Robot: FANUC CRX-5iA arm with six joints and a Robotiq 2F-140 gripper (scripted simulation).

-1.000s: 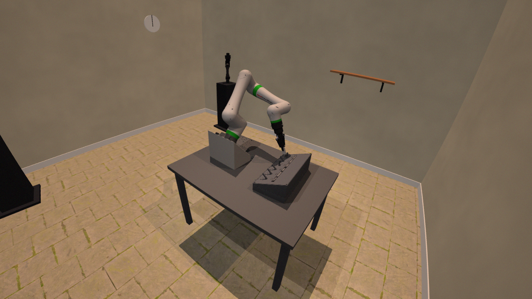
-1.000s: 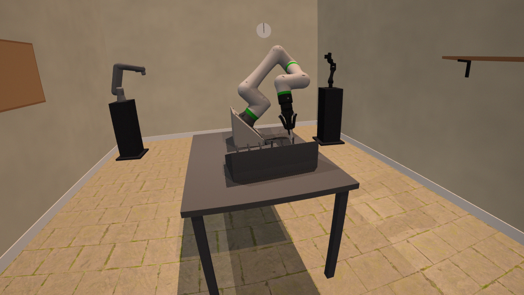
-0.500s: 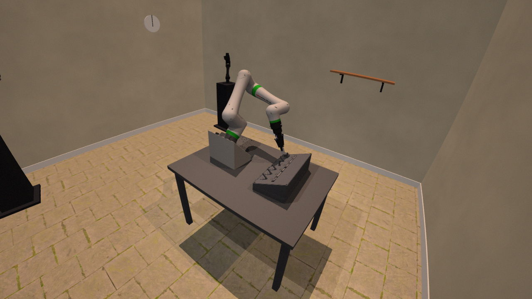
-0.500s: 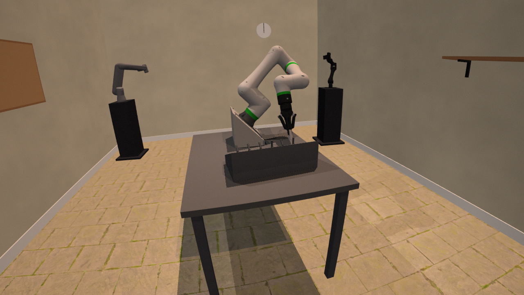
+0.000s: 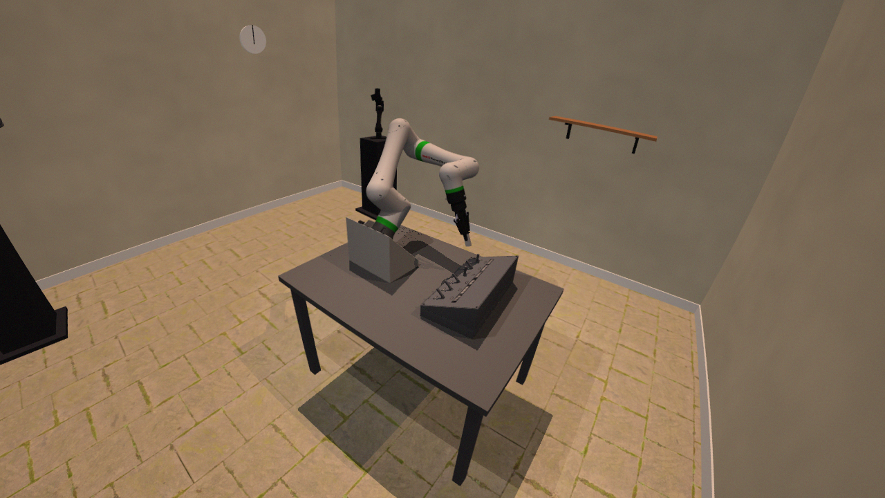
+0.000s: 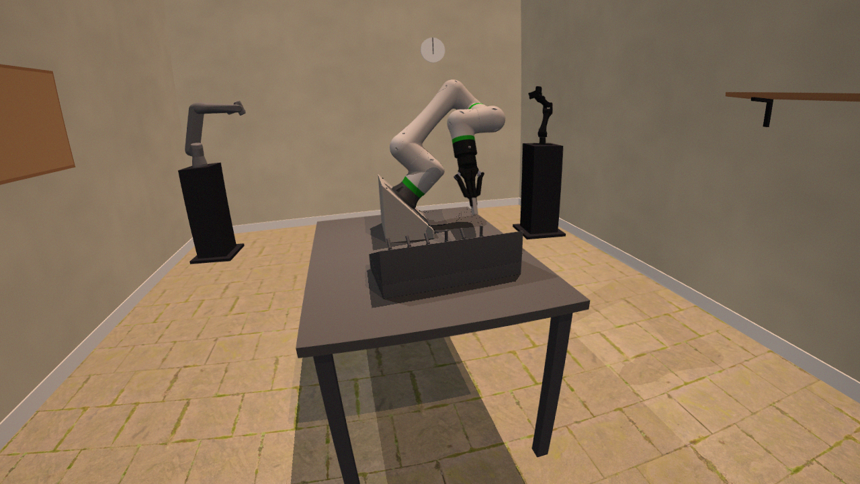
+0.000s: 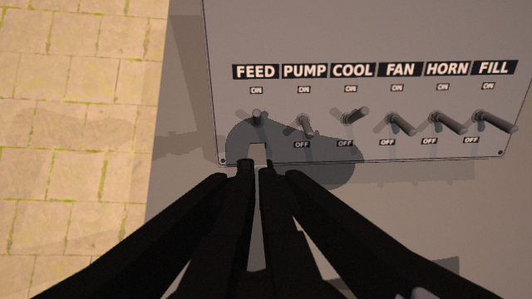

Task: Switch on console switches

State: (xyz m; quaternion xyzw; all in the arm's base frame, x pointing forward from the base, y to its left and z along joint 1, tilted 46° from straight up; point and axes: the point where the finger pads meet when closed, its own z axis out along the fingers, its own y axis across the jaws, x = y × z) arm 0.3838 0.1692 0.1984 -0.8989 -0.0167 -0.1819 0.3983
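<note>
The dark console (image 5: 476, 303) (image 6: 445, 265) stands on the table (image 5: 371, 321) (image 6: 336, 312), and the wrist view shows its grey panel (image 7: 332, 33). The FEED lever (image 7: 257, 116) leans toward its ON mark, seen nearly end-on. The COOL lever (image 7: 356, 115) also leans to the ON side. The PUMP lever (image 7: 306, 124), FAN lever (image 7: 401, 124), HORN lever (image 7: 447, 123) and FILL lever (image 7: 495, 121) lean toward OFF. My gripper (image 7: 257, 155) (image 5: 466, 238) (image 6: 473, 205) is shut on nothing. It hangs above the panel's front edge just below the FEED lever, clear of it.
The arm's grey wedge base (image 5: 371, 254) (image 6: 400, 210) stands at the table's back. The FEED end of the console lies near the table's side edge, with tiled floor (image 7: 75, 104) beyond. Two black pedestals (image 6: 207, 210) (image 6: 541, 189) stand on the floor behind.
</note>
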